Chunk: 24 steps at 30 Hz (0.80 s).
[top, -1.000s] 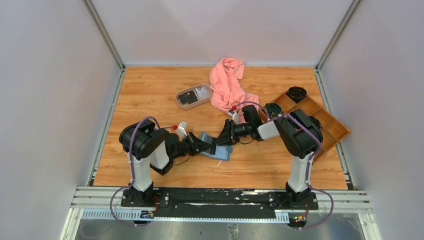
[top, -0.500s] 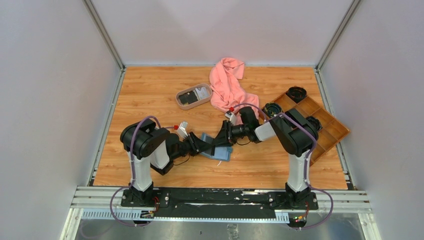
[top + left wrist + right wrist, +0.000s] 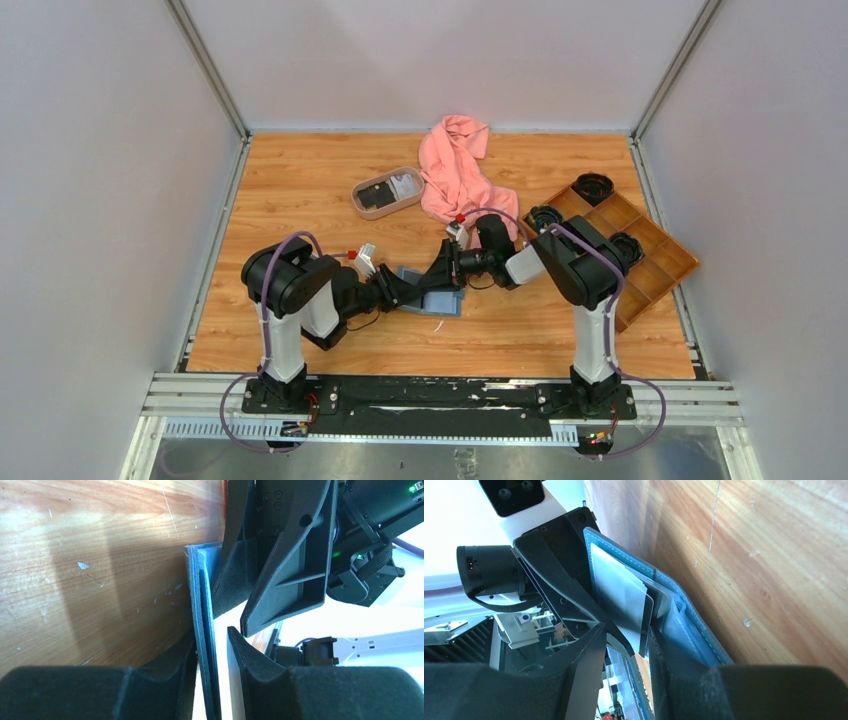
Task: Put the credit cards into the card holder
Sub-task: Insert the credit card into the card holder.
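The teal-blue card holder [image 3: 437, 300] lies open on the wood between both arms. In the left wrist view its edge [image 3: 202, 630] stands between the fingers of my left gripper [image 3: 212, 637], against one finger with a gap to the other, so the jaws are open. My left gripper [image 3: 407, 293] reaches it from the left. A dark glossy credit card [image 3: 624, 597] sits partly inside a pocket of the card holder [image 3: 684, 625]. My right gripper [image 3: 626, 635] is open, the card's lower corner resting against one finger. More credit cards [image 3: 378, 197] lie in the oval beige tray.
The oval beige tray [image 3: 410, 199] sits behind the holder. A pink cloth [image 3: 455, 170] lies at the back centre. At the right is a brown wooden compartment tray [image 3: 665, 255] with round black items [image 3: 593, 186]. Both grippers crowd the same spot, fingers nearly touching.
My left gripper has opened from a near-shut grip on the holder's flap. My right gripper has pushed leftward toward the holder with the card, and the holder has shifted slightly back.
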Motion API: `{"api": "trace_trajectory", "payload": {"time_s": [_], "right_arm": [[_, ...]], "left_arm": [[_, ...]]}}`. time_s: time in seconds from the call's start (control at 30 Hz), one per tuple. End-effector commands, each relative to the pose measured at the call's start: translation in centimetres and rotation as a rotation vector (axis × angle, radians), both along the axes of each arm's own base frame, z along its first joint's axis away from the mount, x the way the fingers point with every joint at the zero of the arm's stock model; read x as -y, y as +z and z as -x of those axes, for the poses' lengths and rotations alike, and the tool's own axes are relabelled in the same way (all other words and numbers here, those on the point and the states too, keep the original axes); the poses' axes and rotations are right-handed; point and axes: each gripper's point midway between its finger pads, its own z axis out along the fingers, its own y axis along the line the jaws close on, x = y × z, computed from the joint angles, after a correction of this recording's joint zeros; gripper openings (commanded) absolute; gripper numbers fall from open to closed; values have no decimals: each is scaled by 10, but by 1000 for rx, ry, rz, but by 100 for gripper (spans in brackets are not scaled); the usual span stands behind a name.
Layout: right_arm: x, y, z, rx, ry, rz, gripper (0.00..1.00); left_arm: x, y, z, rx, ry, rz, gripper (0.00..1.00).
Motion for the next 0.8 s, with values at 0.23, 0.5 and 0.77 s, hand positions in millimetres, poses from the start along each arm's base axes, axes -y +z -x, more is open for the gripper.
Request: {"api": "trace_trajectory", "payload": {"time_s": [0.23,0.5,0.77], "right_arm": [[9,14,0,175,113,14,44],[42,57,-3,554,308,-5,52],[78,123,3,1078,446,82,54]], "left_arm": [[-3,-1,-2,28,36,-9,7],[-10,-8,-5,32,77,-42,6],[-28,-28,4,20,115,-129,21]]}}
